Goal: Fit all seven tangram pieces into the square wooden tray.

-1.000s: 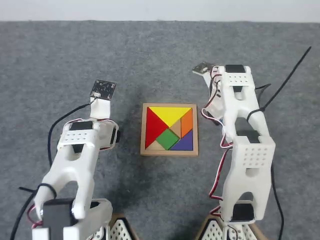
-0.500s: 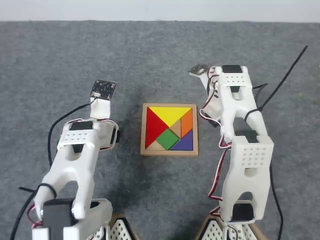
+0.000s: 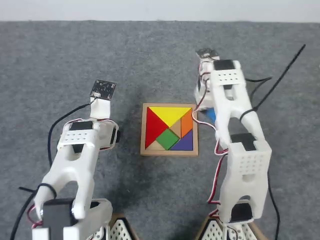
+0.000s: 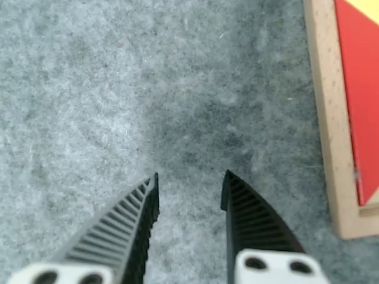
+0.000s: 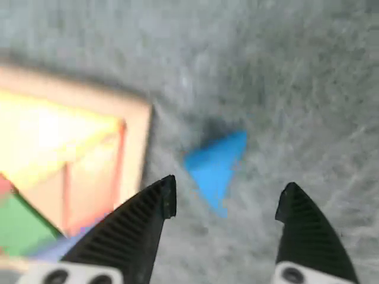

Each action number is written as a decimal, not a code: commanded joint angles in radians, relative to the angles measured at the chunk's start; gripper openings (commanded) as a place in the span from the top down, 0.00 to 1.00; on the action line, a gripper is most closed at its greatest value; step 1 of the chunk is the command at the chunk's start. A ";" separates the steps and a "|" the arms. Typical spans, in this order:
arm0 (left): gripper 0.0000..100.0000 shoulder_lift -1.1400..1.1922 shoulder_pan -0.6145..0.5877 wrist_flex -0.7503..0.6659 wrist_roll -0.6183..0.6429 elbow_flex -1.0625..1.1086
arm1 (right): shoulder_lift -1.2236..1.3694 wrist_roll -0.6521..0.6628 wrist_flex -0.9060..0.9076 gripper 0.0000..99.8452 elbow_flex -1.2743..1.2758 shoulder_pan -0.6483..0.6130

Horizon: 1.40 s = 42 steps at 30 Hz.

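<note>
2 grippers of mine are hanging over the grey carpet (image 3: 75, 60). My left gripper (image 4: 190, 177) is hovering at 9 o'clock of the square wooden tray (image 3: 170, 153), fingers standing apart over bare carpet. 5 pieces are sitting inside the tray: red triangle (image 3: 152, 127), yellow triangle (image 3: 169, 114), orange piece (image 3: 187, 122), green square (image 3: 167, 138), purple triangle (image 3: 185, 142). My right gripper (image 5: 230, 182) is spreading its fingers partway above the blue triangle (image 5: 214, 165), which is lying on the carpet just beside the tray at 3 o'clock.

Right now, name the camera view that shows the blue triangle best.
The right wrist view: the blue triangle lies whole on the carpet beside the tray, ahead of the right gripper. The high view catches a sliver beside the right arm.
</note>
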 commanded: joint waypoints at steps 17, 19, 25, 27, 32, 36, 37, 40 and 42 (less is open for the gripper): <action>0.84 -0.003 0.008 -0.028 -0.005 0.001 | 0.143 -0.127 -0.090 0.83 -0.011 -0.005; 0.84 -0.003 0.008 -0.028 -0.005 0.001 | 0.143 -0.130 -0.081 0.83 -0.011 -0.005; 0.84 -0.003 0.008 -0.028 -0.003 0.001 | 0.147 -0.129 -0.016 0.84 -0.006 0.001; 0.84 -0.003 0.008 -0.028 -0.003 0.001 | 0.148 -0.127 0.004 0.85 -0.006 0.001; 0.84 -0.003 0.008 -0.028 -0.003 0.001 | 0.148 -0.124 0.030 0.89 -0.005 0.001; 0.84 -0.003 0.008 -0.028 -0.003 0.001 | 0.151 -0.072 0.087 0.83 0.008 -0.007; 0.84 -0.003 0.008 -0.028 -0.003 0.001 | 0.145 -0.069 0.088 0.82 0.028 -0.007; 0.84 -0.003 0.008 -0.028 -0.003 0.001 | 0.140 -0.052 0.090 0.81 0.068 0.001; 0.84 -0.003 0.008 -0.028 -0.003 0.001 | 0.140 -0.023 0.097 0.78 0.075 0.001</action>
